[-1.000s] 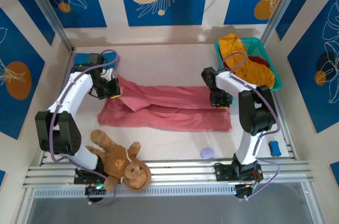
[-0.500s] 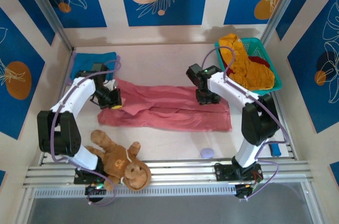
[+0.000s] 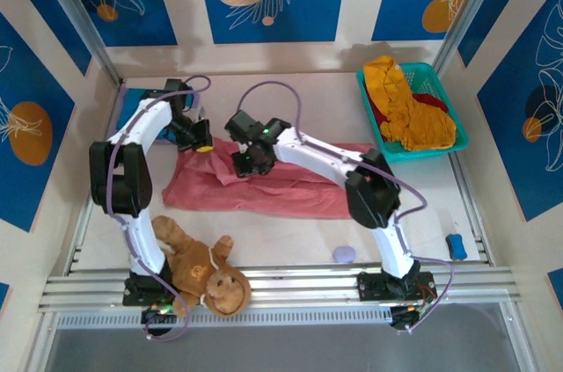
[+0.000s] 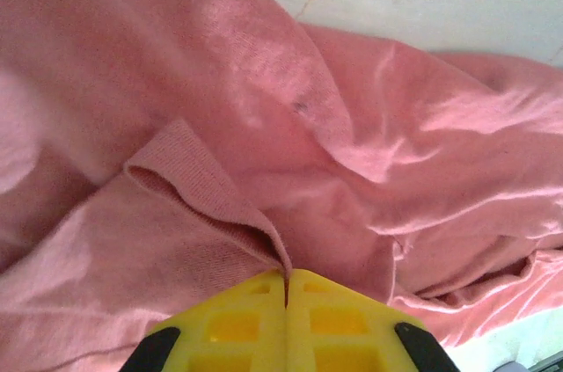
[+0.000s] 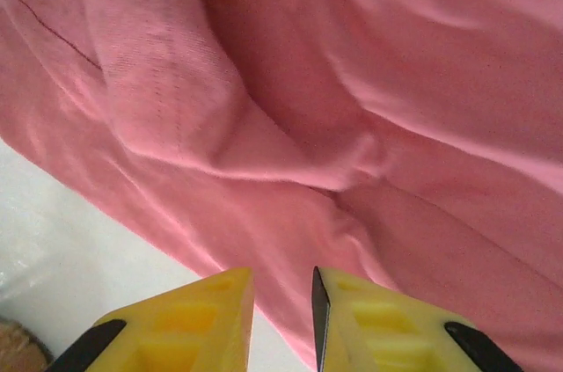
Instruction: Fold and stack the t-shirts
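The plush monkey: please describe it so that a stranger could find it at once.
Go to the table, near left corner. There lies the plush monkey, brown and furry; the salmon-pink t-shirt beyond it is flat cloth.

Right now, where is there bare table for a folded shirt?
The table is bare between the pink t-shirt and the back wall, and right of the shirt, in front of the teal basket. A thin strip runs between the monkey and the lilac object. Crowded: the shirt's left end, with left gripper and right gripper.

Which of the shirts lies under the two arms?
The pink shirt, spread on the table; the yellow shirt and the dark red shirt are in the teal basket.
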Available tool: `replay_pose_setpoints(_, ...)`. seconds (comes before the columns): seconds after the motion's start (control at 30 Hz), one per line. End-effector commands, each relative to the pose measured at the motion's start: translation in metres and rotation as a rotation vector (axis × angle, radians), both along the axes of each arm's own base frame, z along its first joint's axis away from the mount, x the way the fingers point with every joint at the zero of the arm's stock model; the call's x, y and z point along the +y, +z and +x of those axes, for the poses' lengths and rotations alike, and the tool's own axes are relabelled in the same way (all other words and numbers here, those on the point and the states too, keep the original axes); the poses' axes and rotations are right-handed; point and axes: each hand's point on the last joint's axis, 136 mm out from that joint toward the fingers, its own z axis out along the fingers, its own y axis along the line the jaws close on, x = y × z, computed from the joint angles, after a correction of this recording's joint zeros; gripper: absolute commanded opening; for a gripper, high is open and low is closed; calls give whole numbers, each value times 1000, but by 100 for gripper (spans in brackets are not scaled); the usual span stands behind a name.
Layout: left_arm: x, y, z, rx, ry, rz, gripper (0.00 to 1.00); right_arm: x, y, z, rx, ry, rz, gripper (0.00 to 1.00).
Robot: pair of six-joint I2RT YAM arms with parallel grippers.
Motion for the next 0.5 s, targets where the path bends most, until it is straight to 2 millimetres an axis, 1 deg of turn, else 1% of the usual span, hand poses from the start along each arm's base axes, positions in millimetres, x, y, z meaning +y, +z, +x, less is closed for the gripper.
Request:
replay_pose_setpoints(0.0, 0, -6, 7, 11, -17, -38, 0, 28, -4, -8, 29, 37, 40, 26)
replay_pose_setpoints(0.07, 4, -10, 12, 10, -10, -37, 0, 39, -10, -11, 43, 52, 51, 26)
replay_pose_setpoints(0.17, 7, -13, 20, 5, 0, -45, 0, 50, -18, -11, 38, 65, 49, 27)
replay_pose_setpoints(0.33, 11, -14, 30, 1, 14, -62, 0, 59, -33, -7, 54, 76, 41, 31)
replay_pose_setpoints(0.47, 13, -17, 28, 10, 11, -65, 0, 60, -41, 3, 49, 70, 25, 35)
